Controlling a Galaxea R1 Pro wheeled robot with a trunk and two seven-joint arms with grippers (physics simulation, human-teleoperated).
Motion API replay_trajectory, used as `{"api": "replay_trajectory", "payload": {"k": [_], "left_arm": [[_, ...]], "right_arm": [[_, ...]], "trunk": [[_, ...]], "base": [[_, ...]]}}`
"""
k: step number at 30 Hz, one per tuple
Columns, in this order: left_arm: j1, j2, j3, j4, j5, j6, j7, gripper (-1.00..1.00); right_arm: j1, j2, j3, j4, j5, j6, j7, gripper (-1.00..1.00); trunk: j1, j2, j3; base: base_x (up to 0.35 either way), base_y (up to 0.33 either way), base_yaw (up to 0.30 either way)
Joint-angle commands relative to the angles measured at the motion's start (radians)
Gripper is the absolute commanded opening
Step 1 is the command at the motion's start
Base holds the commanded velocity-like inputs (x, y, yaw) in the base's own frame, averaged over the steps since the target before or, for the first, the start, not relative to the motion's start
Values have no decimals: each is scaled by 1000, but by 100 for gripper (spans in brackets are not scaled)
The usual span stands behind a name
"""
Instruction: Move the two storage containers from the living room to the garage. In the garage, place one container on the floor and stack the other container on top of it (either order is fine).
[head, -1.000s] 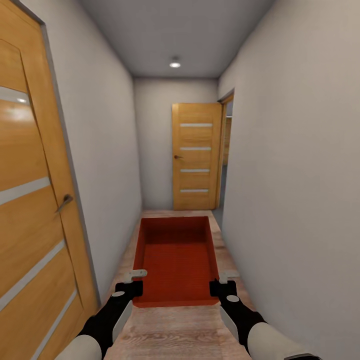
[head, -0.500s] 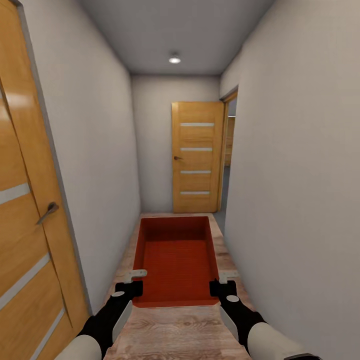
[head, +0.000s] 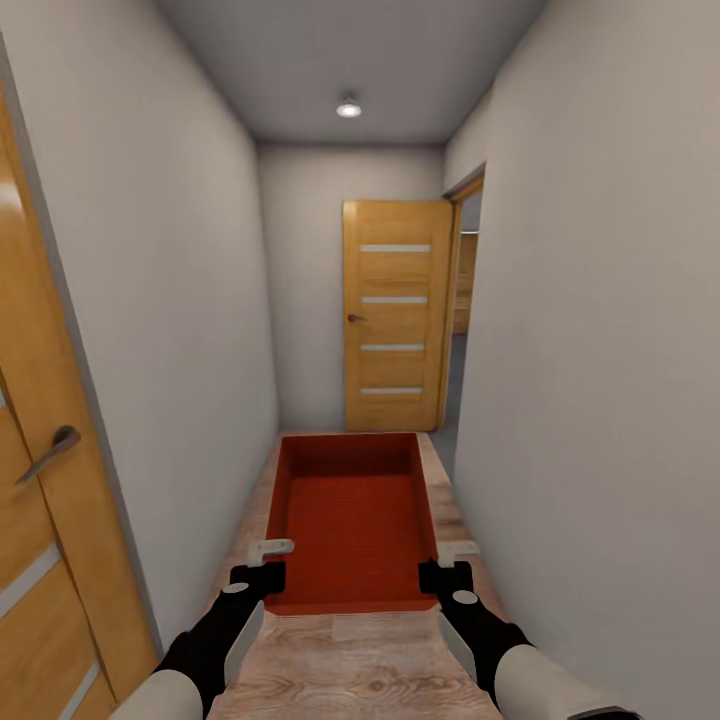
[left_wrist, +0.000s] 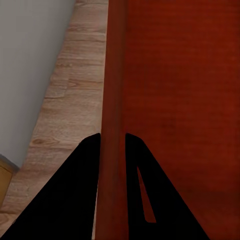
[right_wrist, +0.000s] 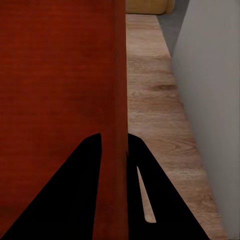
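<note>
Left hand (head: 262, 572) and right hand (head: 447, 572) each clamped on a side wall of the storage container (head: 348, 520)

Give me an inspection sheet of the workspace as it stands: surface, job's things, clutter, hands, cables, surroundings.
Surface: light wood plank floor of a narrow hallway.
Job's things: one orange-red storage container, open-topped and empty, carried level ahead of the robot.
Clutter: nothing seen.
Hands: left hand shut on the container's left wall, one finger on each side of the wall; right hand shut on the right wall likewise.
Cables: nothing seen.
Surroundings: white walls close on both sides; orange door at the hallway's end beside an open doorway; another orange door at near left; ceiling light lit.
</note>
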Motion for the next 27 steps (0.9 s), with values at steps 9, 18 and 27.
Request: {"api": "replay_trajectory", "payload": {"k": [9, 18, 27], "left_arm": [[0, 1, 3, -5, -14, -27, 27, -100], [0, 2, 3, -5, -14, -27, 27, -100], [0, 5, 3, -5, -14, -27, 27, -100]], "right_arm": [[-1, -1, -56, 3, -12, -1, -94, -100], [-1, -1, -56, 3, -11, -1, -94, -100], [-1, -1, -56, 3, -11, -1, -94, -100]], "trunk": [[1, -1, -1], [1, -1, -1], [1, -1, -1]], "base": [[332, 0, 0], [332, 0, 0], [332, 0, 0]]}}
